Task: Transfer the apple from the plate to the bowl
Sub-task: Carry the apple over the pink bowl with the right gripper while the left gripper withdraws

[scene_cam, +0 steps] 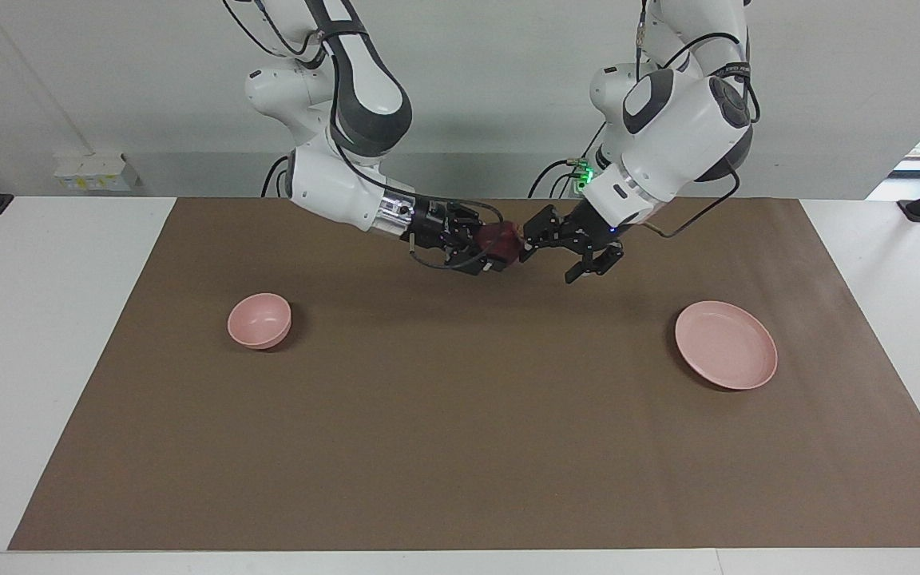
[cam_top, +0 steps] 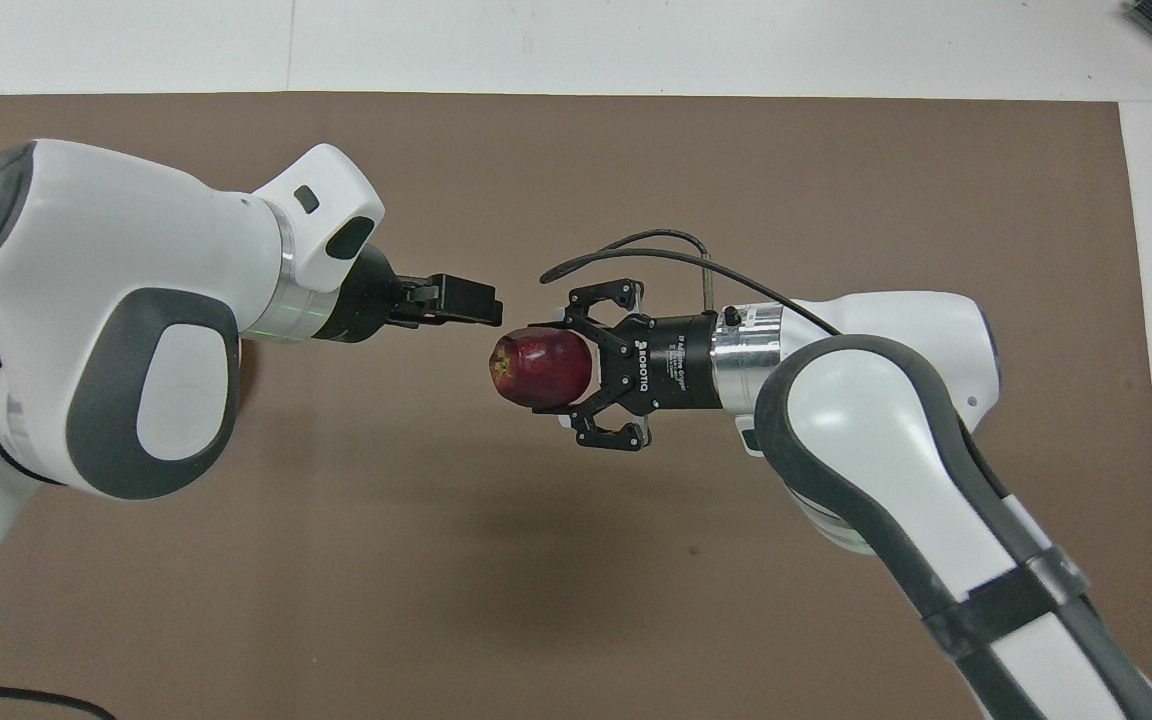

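Right pincer (cam_top: 546,365): clamped on the apple (cam_top: 539,367), aloft over the mat (scene_cam: 460,415) mid-counter.
Left pincer (scene_cam: 564,255): spread open, just beside the apple.
Plate (scene_cam: 726,345): bare.
Bowl (scene_cam: 259,320): bare.

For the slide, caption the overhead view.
Right gripper holds small dark red apple in midair beside open left gripper.

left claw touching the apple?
Apart. Overhead view shows brown mat between the left claw and the apple, held in the right claw.
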